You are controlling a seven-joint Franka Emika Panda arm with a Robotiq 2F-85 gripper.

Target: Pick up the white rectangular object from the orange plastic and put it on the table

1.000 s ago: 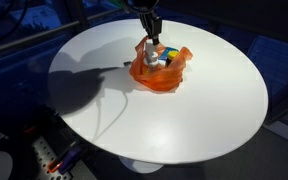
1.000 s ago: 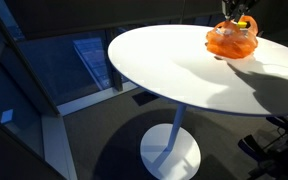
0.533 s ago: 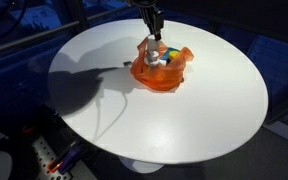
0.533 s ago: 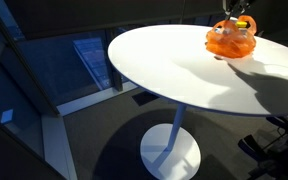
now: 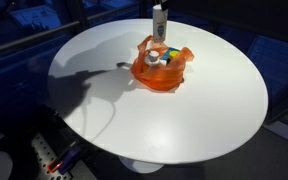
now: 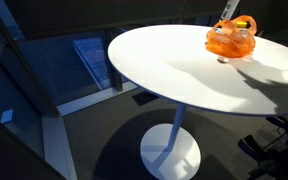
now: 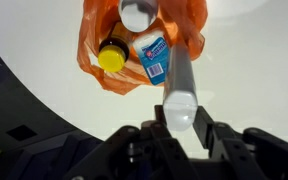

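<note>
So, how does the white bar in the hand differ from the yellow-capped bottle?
The white bar is gripped in the hand, up above the orange bag; the yellow-capped bottle lies inside the bag. The bar is long and mostly white; the bottle shows a round yellow cap.

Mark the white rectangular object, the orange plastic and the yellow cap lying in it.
white rectangular object (image 7: 182, 85): wrist view, middle of its long body.
orange plastic (image 5: 159, 82): in an exterior view, its front wall.
yellow cap (image 7: 111, 59): wrist view, top face.
</note>
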